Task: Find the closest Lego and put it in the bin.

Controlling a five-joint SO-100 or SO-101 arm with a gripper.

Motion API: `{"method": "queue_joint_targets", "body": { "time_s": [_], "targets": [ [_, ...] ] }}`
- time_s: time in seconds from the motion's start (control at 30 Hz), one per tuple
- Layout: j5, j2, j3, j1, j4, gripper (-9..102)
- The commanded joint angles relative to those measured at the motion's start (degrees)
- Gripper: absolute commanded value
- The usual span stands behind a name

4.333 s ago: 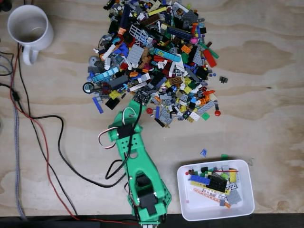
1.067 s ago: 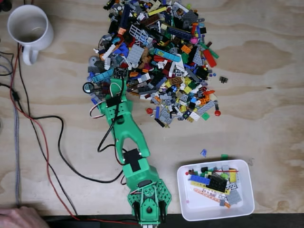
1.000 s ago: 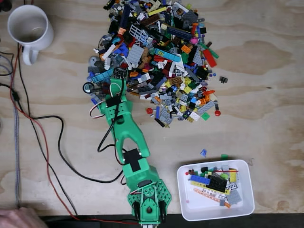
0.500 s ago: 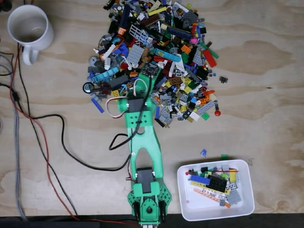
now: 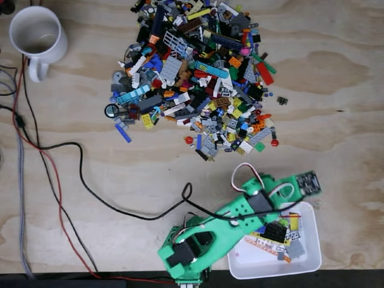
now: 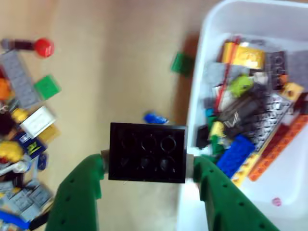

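Observation:
In the wrist view my gripper (image 6: 147, 164) is shut on a black two-by-three Lego brick (image 6: 147, 153), clamped between two green fingers (image 6: 79, 192). The brick hangs over bare wood just left of the white bin (image 6: 198, 96), which holds several mixed Legos. In the fixed view the green arm reaches right, and the gripper (image 5: 306, 183) is near the upper left corner of the bin (image 5: 235, 261). The big Lego pile (image 5: 192, 72) lies at top centre, apart from the arm.
A white mug (image 5: 37, 33) stands at top left, and black and red cables (image 5: 66, 180) trail along the left side. A small blue piece (image 5: 257, 192) (image 6: 155, 117) and a green piece (image 5: 283, 197) (image 6: 182, 63) lie loose beside the bin.
The arm has swung from the bottom edge of the pile down and to the right, to the bin. A hand seen at the bottom left a second ago is gone.

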Motion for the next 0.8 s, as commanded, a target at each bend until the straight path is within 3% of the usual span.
{"method": "queue_joint_targets", "body": {
  "time_s": [0.0, 0.17, 0.23, 0.37, 0.47, 0.57, 0.77],
  "targets": [
    [-7.2, 5.6, 2.2, 13.9, -3.1, 11],
    [-11.6, 6.9, 7.2, 20.3, -6.4, 14],
    [-11.8, 6.9, 8.3, 20.7, -7.9, 20],
    [-9.7, 7.1, 8.4, 19.5, -10.7, 23],
    [-6.8, 7.1, 7.6, 16.9, -13.0, 23],
    [-6.2, 7.3, 6.2, 15.3, -12.6, 13],
    [-3.6, 7.4, 3.9, 8.9, -12.6, 36]
  ]
}}
